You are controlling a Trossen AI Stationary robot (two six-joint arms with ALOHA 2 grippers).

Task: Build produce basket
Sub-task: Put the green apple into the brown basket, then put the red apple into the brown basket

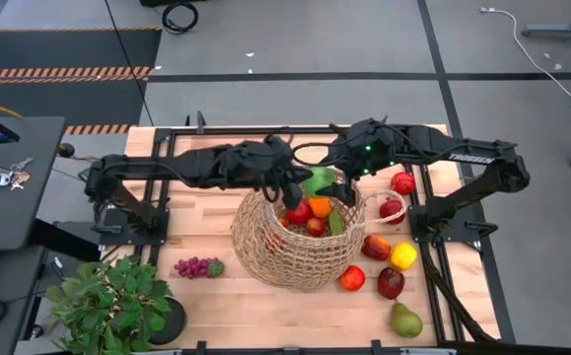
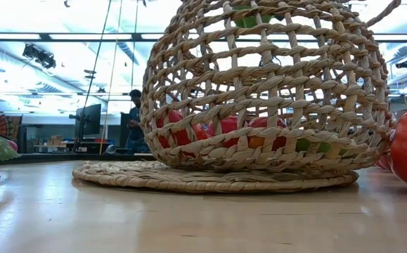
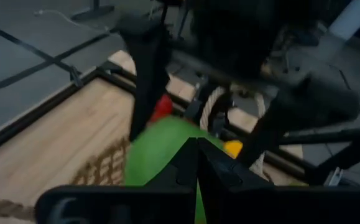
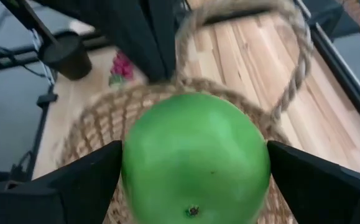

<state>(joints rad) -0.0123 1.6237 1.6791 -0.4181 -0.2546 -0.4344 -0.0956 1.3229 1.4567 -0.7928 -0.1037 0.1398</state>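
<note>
Two fingers of the right gripper (image 4: 195, 168) flank one green apple (image 4: 195, 158) above the basket (image 1: 290, 254) at the high view's center. Beside it, the left gripper (image 1: 287, 193) hangs pinched together over the basket's upper-left rim. Four pieces lie inside; seven sit right of it, one grape bunch (image 1: 194, 266) left.

Even overhead light is seen on the table (image 1: 216, 306); soft shadows are cast. Ceiling strips glare in the low view. Both wrist views are blurred.
</note>
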